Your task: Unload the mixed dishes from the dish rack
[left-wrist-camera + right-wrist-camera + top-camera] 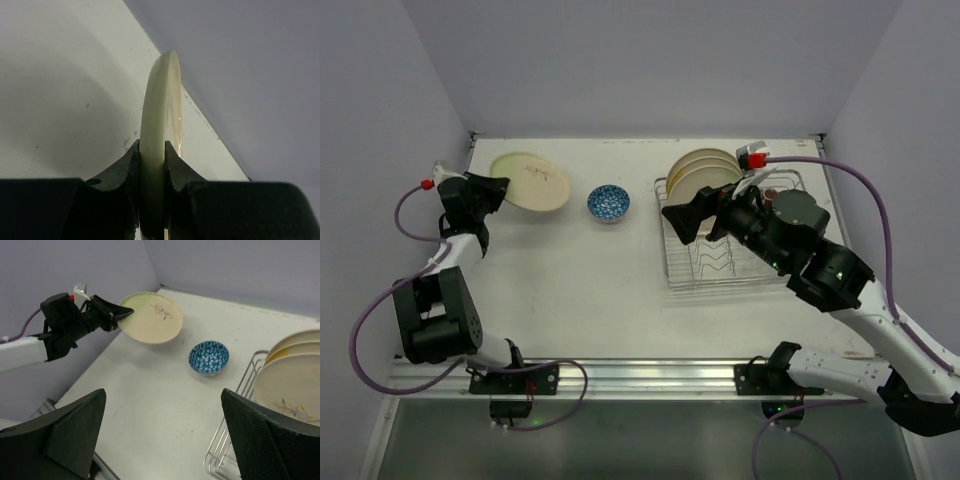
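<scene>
My left gripper is shut on the rim of a cream plate with a sprig mark, held at the table's far left. The left wrist view shows that plate edge-on between my fingers. A small blue-patterned bowl stands on the table. The silver wire dish rack holds several cream plates upright. My right gripper hangs open and empty over the rack's left edge. In the right wrist view it is above bare table, with the bowl beyond. No tumblers show.
Grey walls close in the table at the back and both sides. The right arm covers much of the rack's right half. A red-tipped cable end is fixed to the right gripper. A metal rail runs along the near edge.
</scene>
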Tool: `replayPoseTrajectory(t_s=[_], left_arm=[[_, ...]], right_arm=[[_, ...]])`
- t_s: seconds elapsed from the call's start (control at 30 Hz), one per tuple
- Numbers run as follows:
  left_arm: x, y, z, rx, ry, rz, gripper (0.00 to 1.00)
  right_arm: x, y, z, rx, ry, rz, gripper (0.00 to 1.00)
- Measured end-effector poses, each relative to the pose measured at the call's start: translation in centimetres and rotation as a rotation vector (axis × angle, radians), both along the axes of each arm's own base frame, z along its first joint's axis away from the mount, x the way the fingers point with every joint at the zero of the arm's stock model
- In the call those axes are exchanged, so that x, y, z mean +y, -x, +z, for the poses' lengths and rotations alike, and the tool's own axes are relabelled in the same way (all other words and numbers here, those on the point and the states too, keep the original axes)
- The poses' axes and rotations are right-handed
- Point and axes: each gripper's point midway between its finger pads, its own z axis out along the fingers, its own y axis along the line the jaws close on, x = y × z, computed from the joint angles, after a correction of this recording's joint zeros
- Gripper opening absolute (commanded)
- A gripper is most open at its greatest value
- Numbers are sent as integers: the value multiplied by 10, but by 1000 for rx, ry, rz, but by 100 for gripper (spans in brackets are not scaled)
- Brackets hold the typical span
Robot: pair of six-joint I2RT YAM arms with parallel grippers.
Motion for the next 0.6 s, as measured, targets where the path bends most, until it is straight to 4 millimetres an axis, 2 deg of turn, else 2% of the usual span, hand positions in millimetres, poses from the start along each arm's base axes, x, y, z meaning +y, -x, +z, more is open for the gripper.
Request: replayPoseTrajectory(t_s=[0.1,0.3,0.37,0.5,0.53,0.57,0.6], left_arm=[[-4,0,-36,28,16,-25,0],[-5,-1,-93,93,38,-32,0],[-4,-1,-105,106,41,-29,0],[-4,1,-108,83,42,-22,0],[-3,2,-110,80,43,-15,5],[-2,4,-111,79,43,-8,21],[-2,5,-113,81,47,-1,29]], right_arm=[[0,1,-35,82,19,28,99],[-4,-6,-55,149,8,28,99],[-6,-5,-61,156,8,29,99],[-11,-4,-66,157,2,26,99],[-12,-5,-66,156,0,22,99],[-13,-6,-66,156,-2,16,99],[-14,-8,-66,156,-5,10,99]])
